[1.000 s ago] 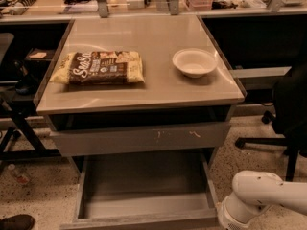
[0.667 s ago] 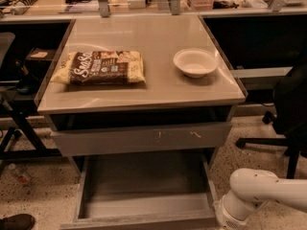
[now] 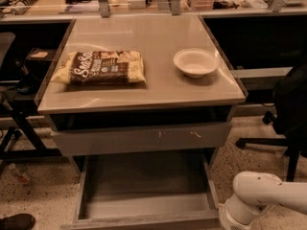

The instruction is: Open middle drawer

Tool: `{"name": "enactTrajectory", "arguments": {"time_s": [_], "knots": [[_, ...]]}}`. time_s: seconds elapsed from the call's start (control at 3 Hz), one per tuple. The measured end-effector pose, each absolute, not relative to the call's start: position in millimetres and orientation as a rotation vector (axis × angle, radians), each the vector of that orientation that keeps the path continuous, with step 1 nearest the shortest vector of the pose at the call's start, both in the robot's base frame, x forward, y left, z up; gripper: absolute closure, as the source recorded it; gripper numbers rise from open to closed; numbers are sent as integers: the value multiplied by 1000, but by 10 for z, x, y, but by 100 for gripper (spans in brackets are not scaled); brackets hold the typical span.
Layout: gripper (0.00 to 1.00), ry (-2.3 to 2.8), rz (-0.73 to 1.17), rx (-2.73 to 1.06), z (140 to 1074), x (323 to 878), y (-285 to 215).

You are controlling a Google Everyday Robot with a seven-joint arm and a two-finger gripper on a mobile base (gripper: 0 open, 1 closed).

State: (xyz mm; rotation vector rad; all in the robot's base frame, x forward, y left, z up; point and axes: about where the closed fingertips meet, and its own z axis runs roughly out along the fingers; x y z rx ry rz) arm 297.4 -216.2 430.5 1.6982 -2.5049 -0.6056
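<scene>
The middle drawer (image 3: 144, 188) stands pulled out low under the table, showing a smooth grey inside that holds nothing; its plain front (image 3: 144, 220) runs along the bottom edge of the view. Above it is a shut grey drawer front with pale scratch marks (image 3: 139, 139). My white arm (image 3: 261, 195) reaches in from the right, with its wrist end beside the open drawer's front right corner. My gripper is below the bottom edge of the view and hidden.
On the tabletop (image 3: 158, 87) lie a snack bag (image 3: 100, 67) at the left and a white bowl (image 3: 195, 62) at the right. An office chair (image 3: 288, 109) stands to the right. A black stand (image 3: 19, 104) and a shoe (image 3: 17, 221) are at the left.
My arm's wrist end has stayed almost still beside the open drawer's right corner. The drawer and the tabletop items have not moved.
</scene>
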Motion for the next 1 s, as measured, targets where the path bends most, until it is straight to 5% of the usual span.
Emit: {"name": "enactTrajectory", "arguments": {"time_s": [1.0], "knots": [[0, -2569, -609, 1573, 4485, 2444, -2493]]}}
